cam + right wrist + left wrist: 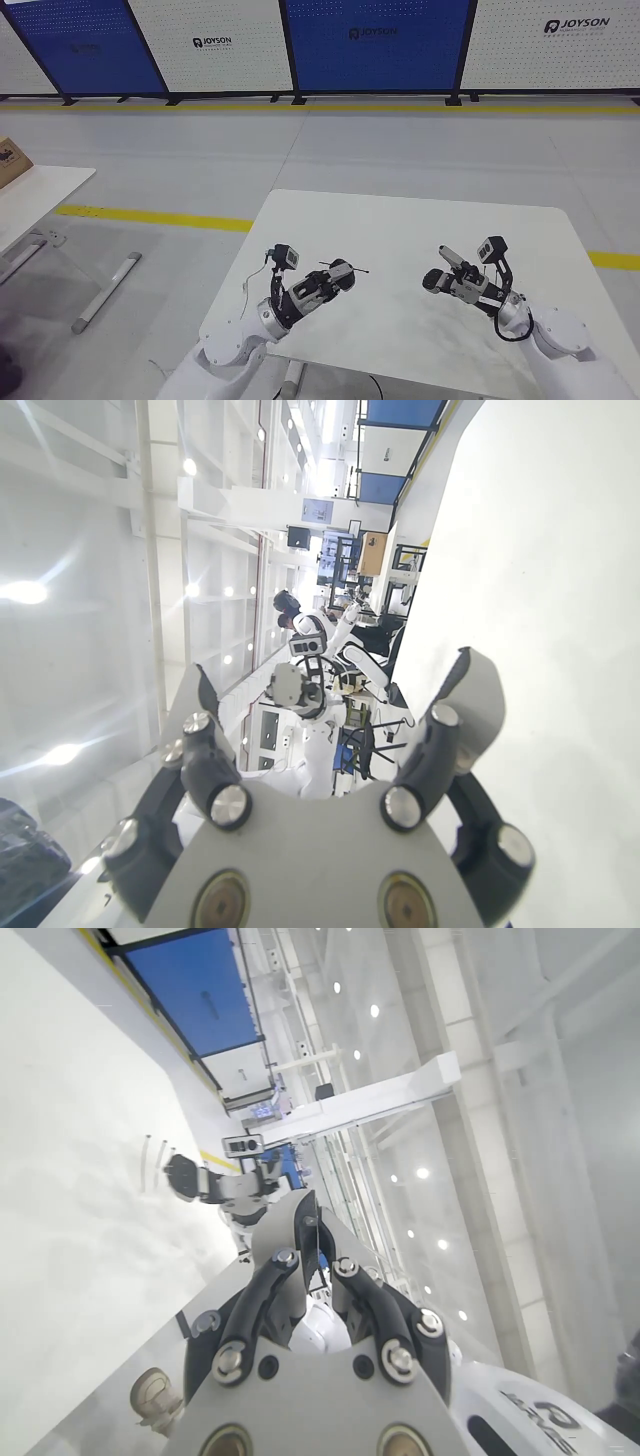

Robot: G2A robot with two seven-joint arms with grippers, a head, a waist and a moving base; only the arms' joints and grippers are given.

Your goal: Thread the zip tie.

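Observation:
My left gripper [341, 273] hovers over the front left part of the white table [400, 225], shut on a thin black zip tie [358, 269] whose end pokes out toward the other arm. In the left wrist view the closed fingers [300, 1220] pinch the tie [317, 1240] as a dark strip. My right gripper [437, 268] hangs over the front right part, facing the left one across a gap, open with nothing in it. Its spread fingers [472, 672] frame the left gripper [286, 685] farther off.
Three pale thin strips [145, 1163] lie on the table [75, 1128] beside the right gripper [184, 1176]. A second white table with a cardboard box [12, 160] stands off to the left. Blue and white panels [378, 45] line the back.

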